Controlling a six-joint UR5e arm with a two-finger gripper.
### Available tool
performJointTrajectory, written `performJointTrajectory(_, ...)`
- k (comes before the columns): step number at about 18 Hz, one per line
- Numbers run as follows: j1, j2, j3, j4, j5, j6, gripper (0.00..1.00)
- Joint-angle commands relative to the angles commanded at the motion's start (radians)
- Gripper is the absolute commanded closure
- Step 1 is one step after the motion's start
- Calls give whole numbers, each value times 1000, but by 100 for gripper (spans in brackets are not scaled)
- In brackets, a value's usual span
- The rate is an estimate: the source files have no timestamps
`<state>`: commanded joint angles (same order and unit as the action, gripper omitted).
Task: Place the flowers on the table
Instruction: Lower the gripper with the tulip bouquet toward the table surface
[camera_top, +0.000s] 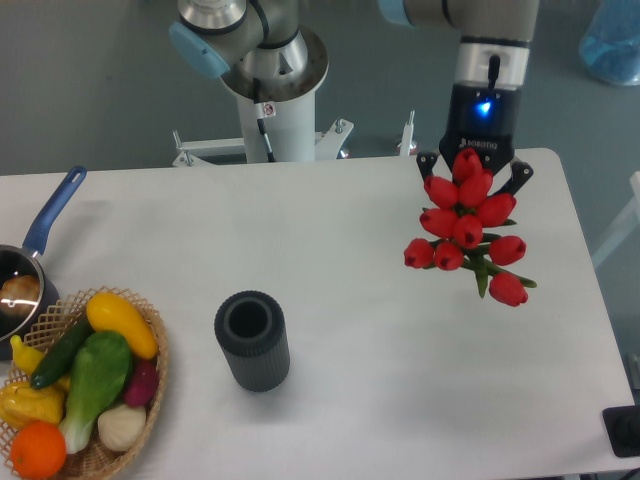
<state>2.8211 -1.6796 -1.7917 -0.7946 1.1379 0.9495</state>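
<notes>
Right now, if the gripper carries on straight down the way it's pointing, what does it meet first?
The gripper points down, shut on the flowers. Below them is only bare table, so the tulip stems would likely touch it first. Height above the surface is unclear from this view.

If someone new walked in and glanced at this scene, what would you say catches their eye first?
Most likely the bunch of red tulips, held above the right side of the white table by the gripper. Next, the basket of colourful toy vegetables at the front left corner, and the dark ribbed cylinder standing beside it.
</notes>
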Motion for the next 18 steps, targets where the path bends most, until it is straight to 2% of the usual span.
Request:
performJointTrajectory(5, -69, -80, 9, 2, 163, 0, 74)
performJointTrajectory(9, -166, -163, 37, 3, 341, 0, 74)
performJointTrajectory(14, -189, -215, 51, 2, 404, 2, 74)
performJointTrajectory(18, -236, -262, 57, 3, 467, 3, 74)
